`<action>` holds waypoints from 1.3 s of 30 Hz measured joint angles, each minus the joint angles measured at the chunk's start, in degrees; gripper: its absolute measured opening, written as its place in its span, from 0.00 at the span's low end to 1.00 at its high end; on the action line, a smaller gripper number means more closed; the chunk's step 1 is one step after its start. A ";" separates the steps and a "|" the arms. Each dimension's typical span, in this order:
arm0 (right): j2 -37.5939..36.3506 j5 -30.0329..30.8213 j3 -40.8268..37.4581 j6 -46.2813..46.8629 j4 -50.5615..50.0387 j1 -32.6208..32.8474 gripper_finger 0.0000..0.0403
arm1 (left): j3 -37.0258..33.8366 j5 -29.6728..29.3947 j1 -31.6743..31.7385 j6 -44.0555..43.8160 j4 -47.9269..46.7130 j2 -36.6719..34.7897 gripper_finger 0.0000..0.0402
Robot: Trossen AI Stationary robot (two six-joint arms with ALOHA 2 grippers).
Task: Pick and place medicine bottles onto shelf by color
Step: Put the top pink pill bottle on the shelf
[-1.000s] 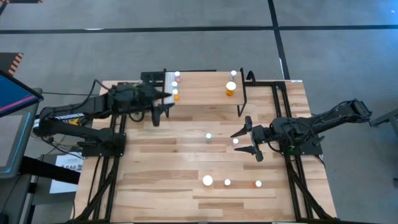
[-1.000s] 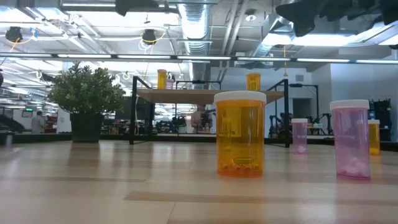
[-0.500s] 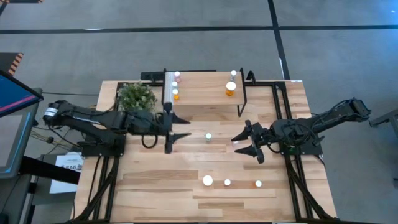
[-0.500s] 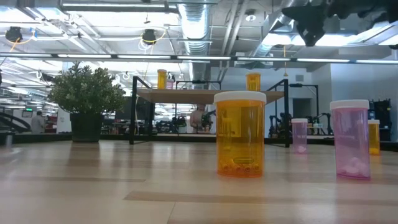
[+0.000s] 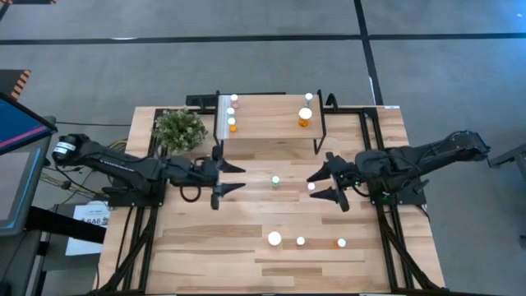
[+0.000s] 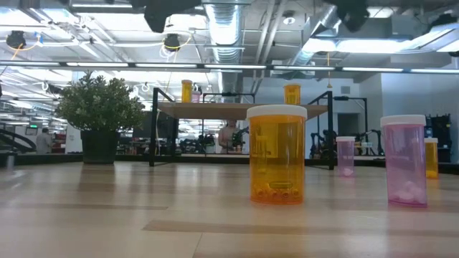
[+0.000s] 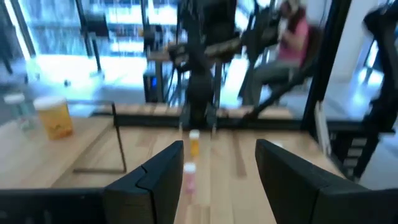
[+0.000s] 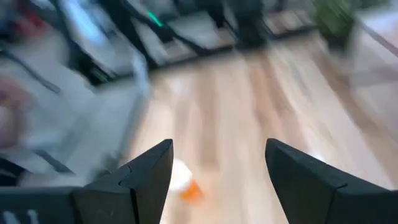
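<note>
Between both grippers, mid-table, the pink bottle (image 5: 275, 180) is standing upright w/ the orange bottle (image 5: 311, 187) just past it. Left gripper (image 5: 238, 177) is hovering w/ fingers apart, aiming at pink. Right gripper (image 5: 319, 187) is gaping wide beside orange, so it looks nearer. Shelf (image 5: 271, 123) is sitting behind.

No text, brand or number can be read anywhere; the big orange bottle (image 6: 277, 155) close to the low camera carries a dark mark near its base, too small to make out; a white sheet (image 5: 86, 219) beside the counter bears illegible print.
</note>
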 joint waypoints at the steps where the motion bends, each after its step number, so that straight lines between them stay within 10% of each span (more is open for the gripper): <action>1: 0.45 1.74 2.14 0.61 -6.17 0.32 0.69 | -1.81 0.00 -0.08 0.27 3.30 -0.41 0.47; 14: 8.17 5.58 6.51 22.80 -46.85 1.28 0.69 | -7.63 -4.04 1.93 6.90 15.69 -1.40 0.47; 39: 25.77 3.43 1.95 1.19 -25.77 -6.45 0.69 | -10.67 -6.10 -1.72 0.77 0.67 -18.76 0.47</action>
